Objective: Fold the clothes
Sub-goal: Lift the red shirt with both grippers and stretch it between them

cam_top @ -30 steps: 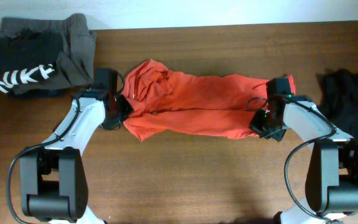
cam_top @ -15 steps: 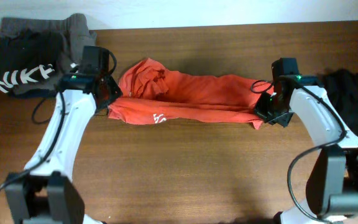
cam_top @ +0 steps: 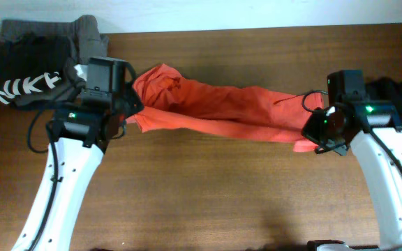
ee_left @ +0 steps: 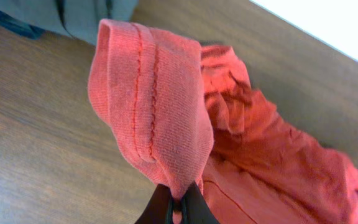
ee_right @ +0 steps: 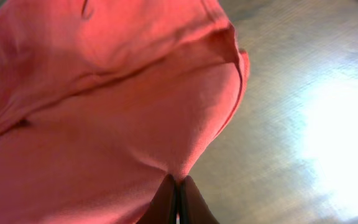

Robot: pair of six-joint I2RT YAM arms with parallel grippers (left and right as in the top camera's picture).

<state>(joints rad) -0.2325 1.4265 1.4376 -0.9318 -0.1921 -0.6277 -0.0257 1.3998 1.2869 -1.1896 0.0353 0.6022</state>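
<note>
The red-orange shirt (cam_top: 222,108) hangs stretched between my two grippers above the wooden table (cam_top: 208,195). My left gripper (cam_top: 125,115) is shut on its left end, where a hemmed fold (ee_left: 148,99) stands up from the fingers (ee_left: 179,202). My right gripper (cam_top: 314,136) is shut on the right end, and the cloth (ee_right: 92,106) fills most of the right wrist view above the pinched fingers (ee_right: 177,193). The shirt's crumpled collar part lies at the back left.
A pile of dark grey and black clothes with white lettering (cam_top: 33,66) lies at the back left corner. A black garment (cam_top: 393,104) lies at the right edge, behind my right arm.
Both grippers have lifted and moved apart with the shirt's ends. The shirt went from lying folded on the table to hanging stretched between them.
</note>
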